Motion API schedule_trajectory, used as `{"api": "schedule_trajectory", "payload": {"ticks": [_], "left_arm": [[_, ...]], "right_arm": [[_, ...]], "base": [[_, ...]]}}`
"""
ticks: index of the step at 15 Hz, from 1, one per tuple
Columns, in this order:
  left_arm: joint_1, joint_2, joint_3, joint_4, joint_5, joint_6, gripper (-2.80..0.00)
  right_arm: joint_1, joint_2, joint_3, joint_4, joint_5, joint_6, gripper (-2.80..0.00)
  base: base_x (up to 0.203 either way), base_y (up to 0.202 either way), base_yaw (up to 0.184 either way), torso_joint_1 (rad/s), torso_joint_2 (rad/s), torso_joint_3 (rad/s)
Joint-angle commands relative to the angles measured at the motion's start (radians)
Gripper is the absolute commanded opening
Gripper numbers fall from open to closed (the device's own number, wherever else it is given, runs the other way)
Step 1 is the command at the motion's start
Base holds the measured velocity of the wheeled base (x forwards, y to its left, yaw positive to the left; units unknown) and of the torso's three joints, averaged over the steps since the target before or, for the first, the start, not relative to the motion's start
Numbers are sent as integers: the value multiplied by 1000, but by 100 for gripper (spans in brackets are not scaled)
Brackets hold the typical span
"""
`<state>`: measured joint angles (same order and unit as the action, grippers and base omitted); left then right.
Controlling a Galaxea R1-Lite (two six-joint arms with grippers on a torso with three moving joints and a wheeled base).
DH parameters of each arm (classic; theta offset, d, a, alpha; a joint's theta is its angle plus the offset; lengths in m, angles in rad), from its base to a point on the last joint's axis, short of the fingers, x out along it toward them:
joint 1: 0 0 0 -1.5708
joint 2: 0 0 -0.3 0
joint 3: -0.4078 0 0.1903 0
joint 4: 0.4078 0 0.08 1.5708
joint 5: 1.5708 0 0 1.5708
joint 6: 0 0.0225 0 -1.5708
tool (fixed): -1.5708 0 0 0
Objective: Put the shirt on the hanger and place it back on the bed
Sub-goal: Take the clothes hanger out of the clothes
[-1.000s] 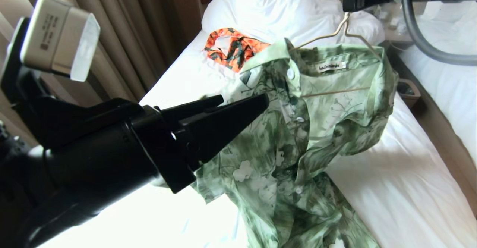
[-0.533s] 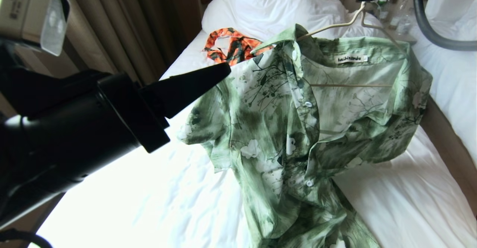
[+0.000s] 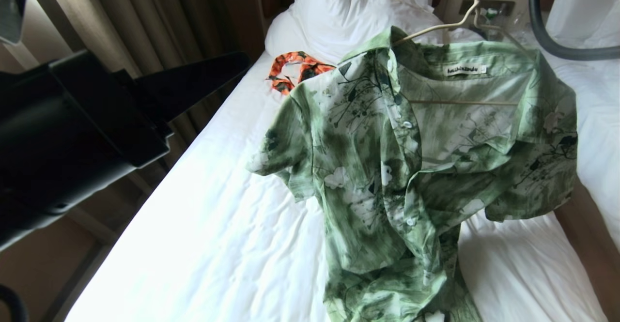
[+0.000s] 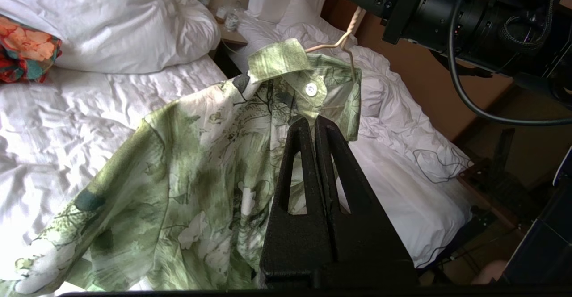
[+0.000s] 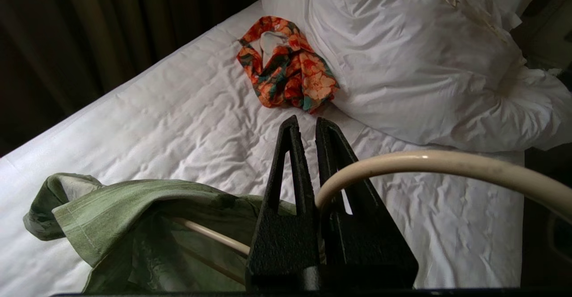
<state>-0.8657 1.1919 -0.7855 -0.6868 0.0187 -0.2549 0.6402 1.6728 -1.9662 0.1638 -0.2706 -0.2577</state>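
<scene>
Shirt [image 3: 416, 167]: hanging on hanger [image 3: 436, 27], centre-right of frame, hem trailing on bed [image 3: 193, 225]. Right tool [image 5: 308, 123]: pinching hanger hook. Left tool [image 4: 315, 125]: newly closed, apparently empty, now backing off upper left. Hanging appears done; lowering remaining.
</scene>
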Motion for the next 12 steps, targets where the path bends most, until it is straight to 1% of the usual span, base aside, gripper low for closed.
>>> {"api": "schedule_trajectory", "payload": {"ticks": [1,2,4,6,9,12], "left_arm": [[1,-1,3,-3,1,-1,-280],[-1,3,3,-1,-1,0,-280],[-8,2,2,-2,-11,2,-280],[-7,-2,13,0,-63,2,-280],[-5,0,15,-2,-62,2,-280],[1,21,15,-3,-60,0,-280]], "right_arm": [[-1,11,0,-53,4,-22,-280],[-1,12,0,-81,11,-48,-280],[3,6,0,-88,11,-86,-280],[8,8,0,-144,14,-108,-280],[8,22,0,-222,31,-130,-280],[9,24,-2,-239,36,-149,-280]], "base": [[0,0,0,144,-517,-366],[0,0,0,150,-512,-364],[0,0,0,176,-529,-363],[0,0,0,186,-547,-369],[0,0,0,208,-573,-364],[0,0,0,234,-594,-369]]}}
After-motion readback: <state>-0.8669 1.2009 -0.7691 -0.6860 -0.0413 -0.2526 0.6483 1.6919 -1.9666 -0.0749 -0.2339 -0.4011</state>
